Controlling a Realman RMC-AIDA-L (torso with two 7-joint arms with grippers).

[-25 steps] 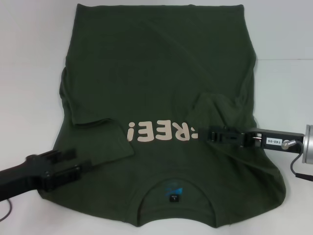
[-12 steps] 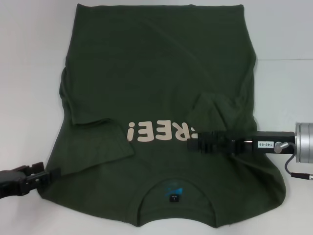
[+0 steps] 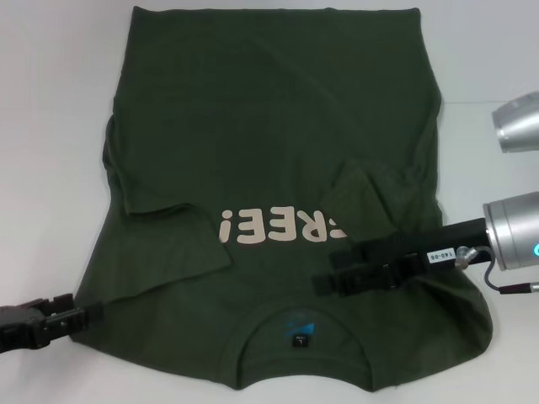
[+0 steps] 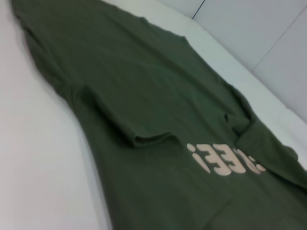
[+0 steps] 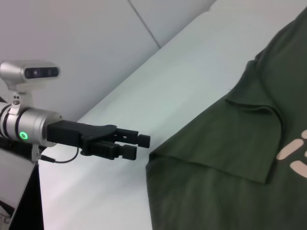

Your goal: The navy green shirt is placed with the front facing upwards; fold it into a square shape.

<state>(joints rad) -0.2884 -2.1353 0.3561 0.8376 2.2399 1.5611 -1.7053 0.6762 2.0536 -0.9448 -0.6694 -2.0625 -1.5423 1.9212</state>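
Shirt (image 3: 269,143) collar edge in view, right tool (image 3: 324,282) over chest.

Shirt (image 3: 269,151) flat between both grippers

Navy green shirt (image 3: 269,151) flat, print up, both sleeves folded inward

Navy green shirt (image 3: 278,143): matt woven-knit cloth, soft, lightly creased, no sheen. Cream print (image 3: 282,227) at frame centre: flat, smooth, slightly denser than cloth around it. Neck label (image 3: 300,328), lower centre: small, smooth fabric patch. Surface (image 3: 50,126): white, matt, even finish. Left gripper (image 5: 139,145): black, matt plastic look; brushed silver metal cuff behind. Right gripper (image 3: 333,278): black matt body, satin silver metal wrist at right edge, white paper-like sticker.
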